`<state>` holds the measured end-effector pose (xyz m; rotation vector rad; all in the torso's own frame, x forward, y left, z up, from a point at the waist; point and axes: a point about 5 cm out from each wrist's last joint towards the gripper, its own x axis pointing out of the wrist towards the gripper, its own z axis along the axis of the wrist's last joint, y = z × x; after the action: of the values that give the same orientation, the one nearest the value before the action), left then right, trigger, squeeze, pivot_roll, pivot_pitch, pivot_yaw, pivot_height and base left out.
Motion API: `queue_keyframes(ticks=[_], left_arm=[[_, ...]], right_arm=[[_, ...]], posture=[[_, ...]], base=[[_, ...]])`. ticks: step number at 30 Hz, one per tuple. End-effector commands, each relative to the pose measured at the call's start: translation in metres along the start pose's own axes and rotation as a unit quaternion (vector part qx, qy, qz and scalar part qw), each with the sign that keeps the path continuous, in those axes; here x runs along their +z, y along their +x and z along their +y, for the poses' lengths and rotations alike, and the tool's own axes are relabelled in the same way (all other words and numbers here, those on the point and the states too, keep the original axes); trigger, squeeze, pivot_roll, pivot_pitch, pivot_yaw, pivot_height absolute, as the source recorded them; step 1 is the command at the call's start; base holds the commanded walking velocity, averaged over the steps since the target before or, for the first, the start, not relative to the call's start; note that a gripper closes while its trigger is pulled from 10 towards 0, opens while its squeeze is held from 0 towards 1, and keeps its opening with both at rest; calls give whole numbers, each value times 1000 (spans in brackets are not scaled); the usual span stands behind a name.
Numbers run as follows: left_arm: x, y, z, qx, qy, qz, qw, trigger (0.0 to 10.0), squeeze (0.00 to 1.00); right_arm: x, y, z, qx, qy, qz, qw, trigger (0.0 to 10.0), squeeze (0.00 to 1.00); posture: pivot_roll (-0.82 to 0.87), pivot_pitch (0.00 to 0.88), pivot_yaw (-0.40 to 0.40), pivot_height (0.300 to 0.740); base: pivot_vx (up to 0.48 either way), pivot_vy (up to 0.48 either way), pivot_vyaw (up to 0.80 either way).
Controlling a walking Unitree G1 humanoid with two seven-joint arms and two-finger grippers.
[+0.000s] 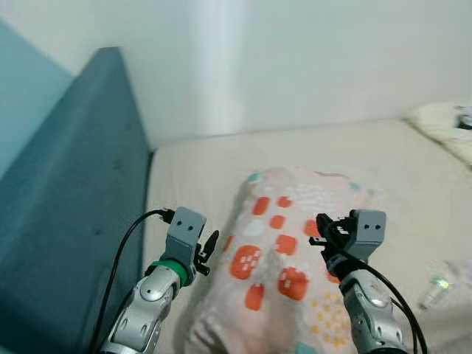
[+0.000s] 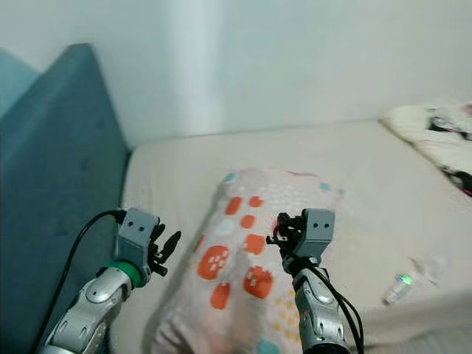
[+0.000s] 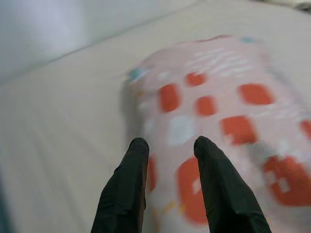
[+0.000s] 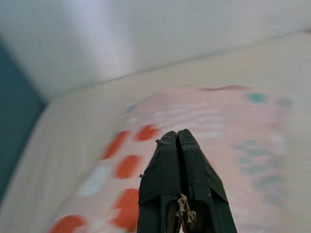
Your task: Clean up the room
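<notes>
A pink pillow (image 1: 284, 240) with orange-red squares lies on the cream bed (image 1: 221, 169), its long side pointing away from me. My left gripper (image 1: 209, 249) hovers at the pillow's left edge, its fingers (image 3: 133, 170) apart with nothing held; the pillow's edge shows through the gap. My right gripper (image 1: 324, 230) is above the right half of the pillow. Its two fingers (image 4: 167, 160) are pressed together with nothing between them.
A teal padded headboard (image 1: 66, 206) runs along the left of the bed, under a white wall. A small clear object with a green light (image 1: 436, 287) lies on the sheet at the right. A white patterned bundle (image 2: 435, 133) sits at the far right.
</notes>
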<state>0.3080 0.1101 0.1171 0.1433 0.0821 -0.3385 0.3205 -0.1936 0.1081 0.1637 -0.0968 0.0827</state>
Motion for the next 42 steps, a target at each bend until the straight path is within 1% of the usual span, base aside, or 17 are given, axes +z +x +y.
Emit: queue_keyframes(ticks=[1, 11, 14, 16, 18, 24, 31, 33, 42], left_arm=[[-2, 1, 0, -2, 0, 3, 1000, 10000, 0], [-3, 2, 0, 1, 6, 4, 1000, 10000, 0], [-4, 3, 0, 1, 6, 4, 1000, 10000, 0], [-4, 2, 1, 1, 7, 4, 1000, 10000, 0], [-5, 2, 1, 2, 7, 5, 1000, 10000, 0], [-6, 3, 1, 5, 7, 5, 1000, 10000, 0], [-7, 3, 1, 6, 7, 5, 1000, 10000, 0], [-7, 3, 1, 7, 6, 5, 1000, 10000, 0], [-8, 2, 1, 6, 6, 6, 1000, 10000, 0]], right_arm=[[-6, -2, 2, 3, 1, 8, 1000, 10000, 0], [-6, 0, 1, 5, -2, 8, 1000, 10000, 0], [-5, 1, 2, 11, -30, 7, 999, 10000, 0], [-5, 1, 3, 16, -67, 7, 998, 10000, 0], [-6, 1, 4, 23, -82, 12, 996, 10000, 0], [-7, 1, 8, 39, -87, 11, 995, 10000, 0], [-8, 1, 11, 45, -86, 10, 995, 10000, 0], [-8, 0, 14, 54, -82, 8, 995, 10000, 0], [-8, 0, 15, 59, -70, 7, 996, 10000, 0]], posture=[[-136, 12, 78, 740], [-133, 13, 78, 740], [-133, 13, 78, 740], [-133, 15, 79, 740], [-134, 16, 78, 740], [-135, 21, 76, 740], [-134, 23, 75, 740], [-133, 26, 75, 740], [-135, 29, 75, 740]], base=[[0, 0, -800], [0, 0, -800], [0, 0, -533], [0, 0, 0], [0, 0, 772], [0, 0, 789], [0, 0, 788], [0, 0, 788], [0, 0, 780]])
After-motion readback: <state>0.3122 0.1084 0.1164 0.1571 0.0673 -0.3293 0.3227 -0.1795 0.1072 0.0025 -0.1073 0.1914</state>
